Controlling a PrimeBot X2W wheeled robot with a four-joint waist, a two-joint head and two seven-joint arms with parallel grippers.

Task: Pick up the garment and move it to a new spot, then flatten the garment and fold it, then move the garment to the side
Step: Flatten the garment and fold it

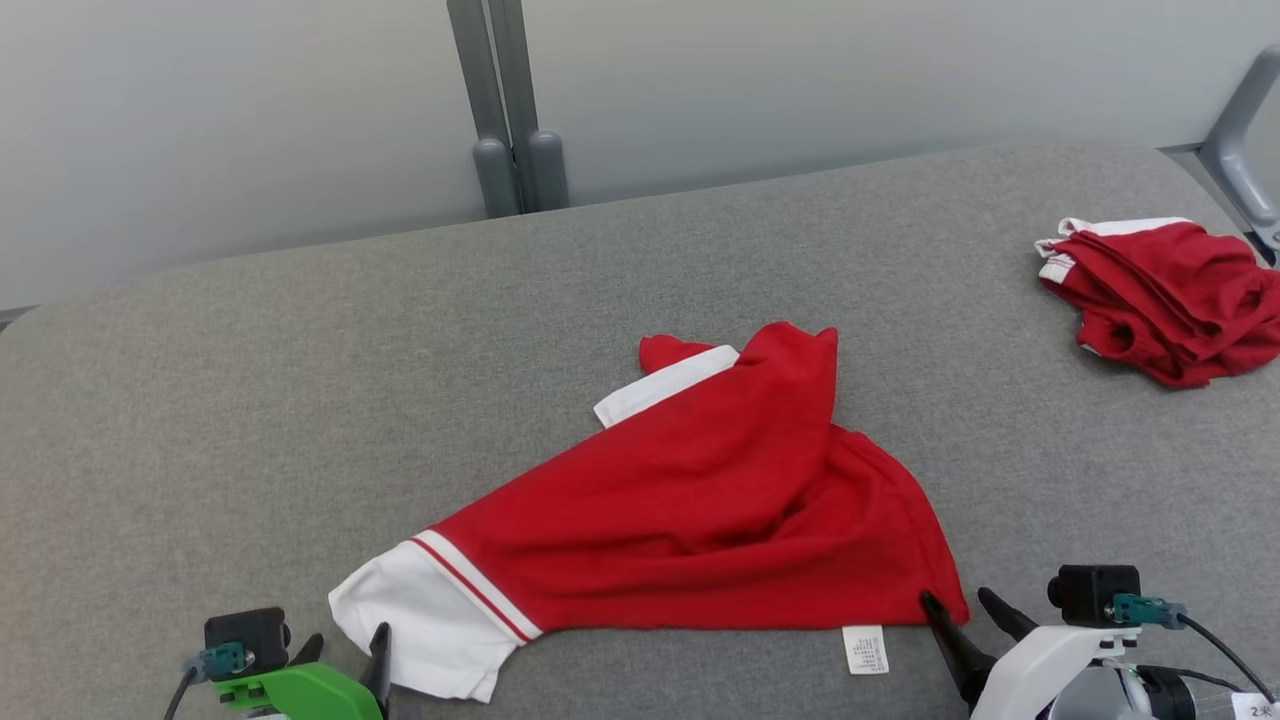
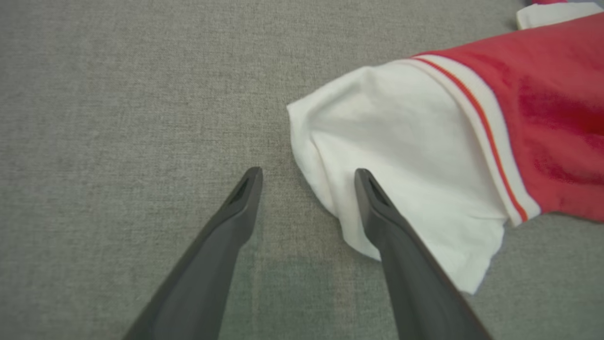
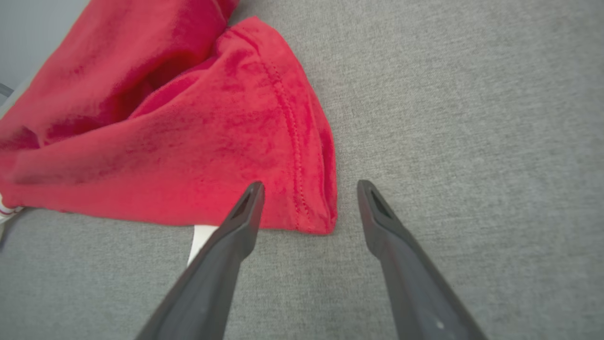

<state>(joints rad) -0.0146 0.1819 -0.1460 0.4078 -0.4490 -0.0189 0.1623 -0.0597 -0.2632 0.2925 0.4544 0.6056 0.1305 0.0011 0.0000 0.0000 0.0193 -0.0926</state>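
The garment (image 1: 700, 500) is a red shirt with white sleeves, lying crumpled and partly spread in the middle of the grey surface. Its white sleeve (image 2: 406, 156) points toward my left gripper (image 1: 345, 650), which stands open with one finger over the sleeve's edge and the other over bare fabric surface. My right gripper (image 1: 965, 605) is open at the shirt's red hem corner (image 3: 306, 189), one finger above the hem, the other over the grey surface. A white care label (image 1: 865, 650) sticks out from under the hem.
A second red and white garment (image 1: 1165, 295) lies bunched at the far right of the grey padded surface (image 1: 250, 400). Grey posts (image 1: 510, 130) stand behind the far edge, and a grey frame part (image 1: 1240, 130) rises at the right.
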